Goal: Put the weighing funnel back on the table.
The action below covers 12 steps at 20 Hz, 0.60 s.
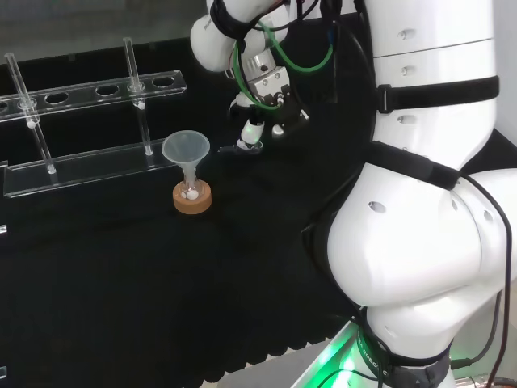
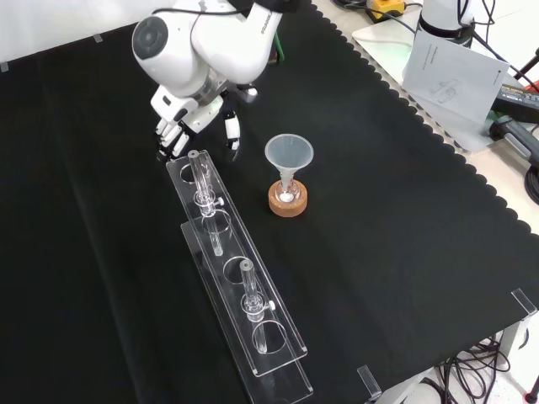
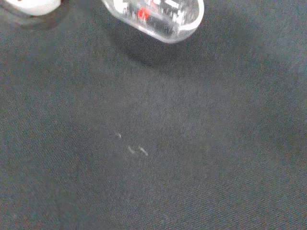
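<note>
One clear rack (image 1: 81,166) stands at the left of the head view, then the funnel (image 1: 186,149) in its flask (image 1: 190,187) on a cork ring (image 1: 192,202), then the robot hand (image 1: 257,123), low over the bench (image 1: 161,307). Its fingers are open and clear of the weighing funnel (image 3: 158,17), just above the bench. Step judged: set-down.

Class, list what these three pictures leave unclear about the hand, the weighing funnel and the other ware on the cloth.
Weighing funnel: wrist view, cut off by the picture's edge; whether it touches the cloth is unclear.
Hand: front view, the arm's white link covers the palm.
Flask under the funnel: head view, white bits inside too small to identify.
Rack: head view, cut off by the left edge.
</note>
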Available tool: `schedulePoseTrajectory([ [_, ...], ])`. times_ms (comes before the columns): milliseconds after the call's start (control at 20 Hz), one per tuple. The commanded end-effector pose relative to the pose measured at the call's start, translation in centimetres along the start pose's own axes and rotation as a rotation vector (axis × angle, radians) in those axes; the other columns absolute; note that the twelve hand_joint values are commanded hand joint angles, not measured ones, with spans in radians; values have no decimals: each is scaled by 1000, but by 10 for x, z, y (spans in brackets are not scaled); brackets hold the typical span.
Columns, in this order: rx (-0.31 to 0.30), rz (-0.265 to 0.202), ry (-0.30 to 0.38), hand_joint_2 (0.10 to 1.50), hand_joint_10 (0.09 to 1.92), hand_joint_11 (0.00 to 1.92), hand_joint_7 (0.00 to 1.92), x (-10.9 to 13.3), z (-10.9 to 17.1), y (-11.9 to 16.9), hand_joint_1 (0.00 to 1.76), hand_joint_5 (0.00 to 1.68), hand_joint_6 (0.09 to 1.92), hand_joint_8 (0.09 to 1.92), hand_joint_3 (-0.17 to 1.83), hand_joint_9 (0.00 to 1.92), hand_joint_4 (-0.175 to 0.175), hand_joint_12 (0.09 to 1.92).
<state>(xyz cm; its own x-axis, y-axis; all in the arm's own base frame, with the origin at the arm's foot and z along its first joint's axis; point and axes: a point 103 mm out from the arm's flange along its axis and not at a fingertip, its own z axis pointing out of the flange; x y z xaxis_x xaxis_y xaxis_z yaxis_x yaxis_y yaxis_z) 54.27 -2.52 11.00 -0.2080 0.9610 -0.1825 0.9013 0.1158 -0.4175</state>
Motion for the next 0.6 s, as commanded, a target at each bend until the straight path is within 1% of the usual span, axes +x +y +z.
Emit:
schedulePoseTrajectory([
  [50,-66,16,32,606,689,228,56,-6,-30,-28,694,287,91,645,374,307,-9,1359],
  [600,-105,79,27,629,668,226,107,-4,-60,-77,681,310,87,639,361,351,-11,1360],
])
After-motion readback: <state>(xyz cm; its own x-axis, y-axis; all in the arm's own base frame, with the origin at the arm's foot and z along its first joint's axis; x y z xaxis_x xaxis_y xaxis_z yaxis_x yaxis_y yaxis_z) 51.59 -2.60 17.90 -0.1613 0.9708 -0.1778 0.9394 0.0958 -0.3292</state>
